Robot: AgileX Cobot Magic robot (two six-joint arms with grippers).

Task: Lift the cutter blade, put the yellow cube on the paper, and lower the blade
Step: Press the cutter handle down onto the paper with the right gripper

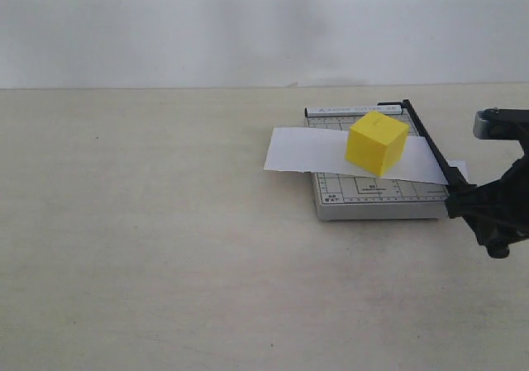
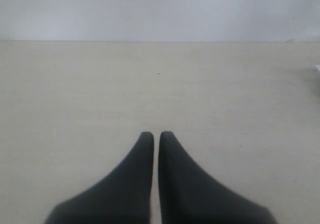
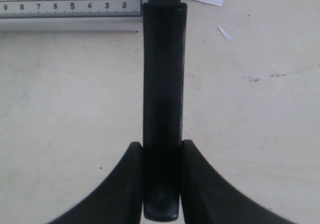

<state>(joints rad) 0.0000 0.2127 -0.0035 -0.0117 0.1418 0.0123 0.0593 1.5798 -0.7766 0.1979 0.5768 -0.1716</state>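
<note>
at the right of the table [image 1: 165, 239]: a grey gridded cutter base [image 1: 364, 202] lay flat, close to the right gripper.
paper [image 1: 302, 149]: a long white strip lay across the base, one end overhanging the base's left edge onto the table, the other end poking out just past the blade on the right.
yellow cube [image 1: 377, 142]: it sat upright on the paper, over the base, a little left of the blade and not touching it.
cutter blade [image 1: 428, 144]: the thin black arm was down, lying along the right edge of the base and across the paper; its thick rounded handle end stuck out past the near edge of the base.
right gripper [image 3: 162, 146]: its two black fingers were pinched on the blade's handle, one on each side near the rounded tip.
left gripper [image 2: 156, 134]: seen only in its own wrist view, its fingers were pressed almost together with a hairline gap and nothing between them, over bare table, well apart from the cutter.
base markings: the right wrist view showed a printed number scale along the base's edge.
scrap [image 3: 225, 33]: a tiny white sliver lay on the table beside the handle.
</note>
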